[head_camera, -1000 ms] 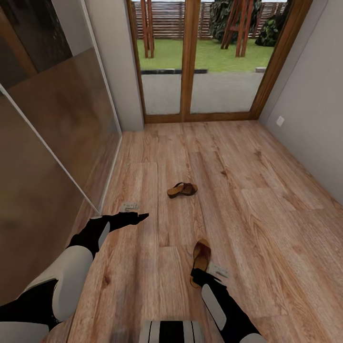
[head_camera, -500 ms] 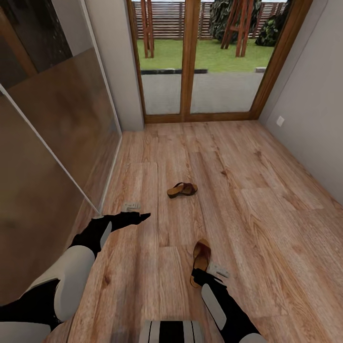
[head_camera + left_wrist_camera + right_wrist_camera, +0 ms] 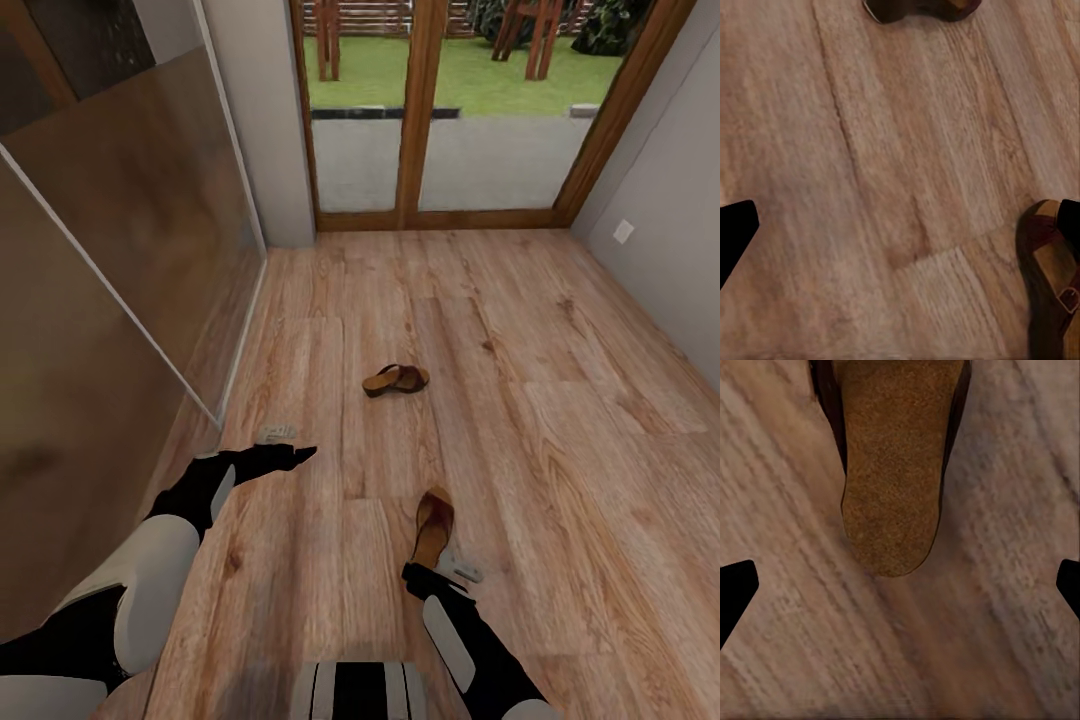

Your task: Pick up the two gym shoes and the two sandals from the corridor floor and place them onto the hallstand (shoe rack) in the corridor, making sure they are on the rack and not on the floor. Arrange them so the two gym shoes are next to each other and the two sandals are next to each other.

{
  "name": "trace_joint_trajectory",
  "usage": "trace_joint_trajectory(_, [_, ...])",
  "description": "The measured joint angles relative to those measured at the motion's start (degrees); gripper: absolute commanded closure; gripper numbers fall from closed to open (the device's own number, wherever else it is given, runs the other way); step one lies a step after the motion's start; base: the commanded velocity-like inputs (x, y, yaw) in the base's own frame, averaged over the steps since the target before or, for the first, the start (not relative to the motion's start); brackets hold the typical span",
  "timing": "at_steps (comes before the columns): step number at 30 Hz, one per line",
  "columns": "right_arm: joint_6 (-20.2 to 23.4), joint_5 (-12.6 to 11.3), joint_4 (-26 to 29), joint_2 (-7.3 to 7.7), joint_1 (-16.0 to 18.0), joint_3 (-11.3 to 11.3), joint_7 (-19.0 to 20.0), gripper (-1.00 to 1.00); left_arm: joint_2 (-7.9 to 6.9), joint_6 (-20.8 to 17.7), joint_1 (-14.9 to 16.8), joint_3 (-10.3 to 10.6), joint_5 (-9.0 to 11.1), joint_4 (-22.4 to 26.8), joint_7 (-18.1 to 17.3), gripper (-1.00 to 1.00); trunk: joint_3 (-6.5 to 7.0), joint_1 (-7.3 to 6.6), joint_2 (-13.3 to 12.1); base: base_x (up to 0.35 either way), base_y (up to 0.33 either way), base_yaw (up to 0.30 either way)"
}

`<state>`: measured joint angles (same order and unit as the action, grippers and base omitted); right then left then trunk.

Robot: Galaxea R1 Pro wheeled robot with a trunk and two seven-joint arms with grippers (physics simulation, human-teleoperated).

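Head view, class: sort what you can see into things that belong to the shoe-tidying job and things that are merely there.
Belongs to the job:
near sandal
far sandal
corridor floor
right gripper

Merely there:
glass doors
wall socket
mirrored wardrobe panel

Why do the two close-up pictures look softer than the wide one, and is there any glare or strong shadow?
Head view: even, flat light, no glare on the corridor floor, only a faint shadow under the far sandal. Left wrist view: floor grain is smeared and soft. Right wrist view: the near sandal looks grainy, its edges blurred, and the dark fingertips are featureless silhouettes.
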<state>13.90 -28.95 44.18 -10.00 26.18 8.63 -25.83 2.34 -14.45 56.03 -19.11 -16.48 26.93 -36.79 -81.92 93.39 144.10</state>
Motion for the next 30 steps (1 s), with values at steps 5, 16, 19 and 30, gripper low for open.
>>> trace_joint_trajectory(5, [0.0,0.0,0.0,0.0,0.0,0.0,0.0,-1.0,-0.03,0.0,0.0,0.0,0.0,0.0,0.0,-1.0,-1.47,0.13,0.1,0.0,0.0,0.17])
trace_joint_trajectory(16, [-0.1,0.0,0.0,0.0,0.0,-0.2,-0.1,-1.0,-0.05,0.0,0.0,0.0,0.0,0.0,0.1,-1.0,-2.58,0.15,0.1,0.0,0.0,0.086])
trace_joint_trajectory(19, [-0.1,0.0,0.0,0.0,0.0,-0.4,-0.1,-1.0,-0.05,0.1,0.0,0.0,0.0,0.0,0.1,-1.0,-2.85,0.15,0.1,0.0,0.0,-0.038])
trace_joint_trajectory(30, [-0.1,0.0,0.1,0.0,0.0,-0.4,-0.1,-1.0,-0.05,0.1,-0.1,0.0,0.0,0.0,0.1,-1.0,-3.03,0.15,0.1,0.001,0.0,-0.008])
